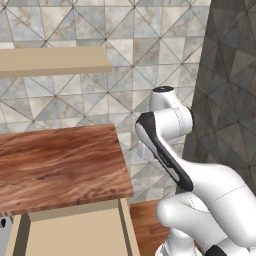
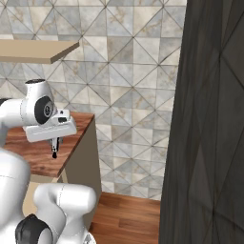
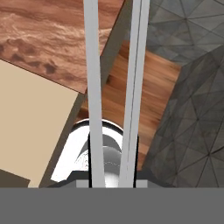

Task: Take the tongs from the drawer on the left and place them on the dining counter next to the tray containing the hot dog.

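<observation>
Carrying tongs clamped between gripper fingers, held above floor just beside counter edge. Judged mid-transport; next calls for reaching dining counter and tray.

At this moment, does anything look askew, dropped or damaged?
Nothing stands out. The gripper is shut on the tongs, whose two silver arms run straight out from it, above the wood floor beside the counter.

Counted: one pair of tongs; one wood-grain bench; one beige shelf above the bench; one gripper.
</observation>
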{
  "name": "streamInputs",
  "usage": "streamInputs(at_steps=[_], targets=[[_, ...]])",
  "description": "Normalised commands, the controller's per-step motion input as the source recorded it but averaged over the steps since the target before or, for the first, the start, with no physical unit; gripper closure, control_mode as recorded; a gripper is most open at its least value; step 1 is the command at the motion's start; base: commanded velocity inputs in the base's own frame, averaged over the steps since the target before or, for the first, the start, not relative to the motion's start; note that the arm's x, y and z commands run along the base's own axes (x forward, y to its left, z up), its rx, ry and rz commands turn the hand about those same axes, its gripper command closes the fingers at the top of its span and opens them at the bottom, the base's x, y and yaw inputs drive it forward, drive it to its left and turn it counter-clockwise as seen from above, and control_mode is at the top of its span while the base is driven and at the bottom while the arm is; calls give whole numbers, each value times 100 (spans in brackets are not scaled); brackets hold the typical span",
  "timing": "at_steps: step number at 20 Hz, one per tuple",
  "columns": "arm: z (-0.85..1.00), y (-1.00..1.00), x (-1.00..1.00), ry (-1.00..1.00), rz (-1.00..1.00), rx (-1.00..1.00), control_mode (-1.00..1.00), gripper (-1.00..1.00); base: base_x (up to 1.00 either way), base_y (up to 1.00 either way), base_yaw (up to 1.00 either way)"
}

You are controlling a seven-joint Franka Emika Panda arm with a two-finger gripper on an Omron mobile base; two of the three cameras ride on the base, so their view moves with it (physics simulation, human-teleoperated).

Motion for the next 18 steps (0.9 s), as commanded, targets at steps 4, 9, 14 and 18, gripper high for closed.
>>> streamInputs(at_steps=[4, 9, 14, 18], targets=[[1, -22, 3, 0, 0, 0, -100, 100, 0, 0, 0], [2, -14, 1, 0, -2, 0, -100, 100, 0, 0, 0], [5, -7, 0, 0, -8, 0, -100, 100, 0, 0, 0], [6, -20, 0, 0, -16, 0, -100, 100, 0, 0, 0]])
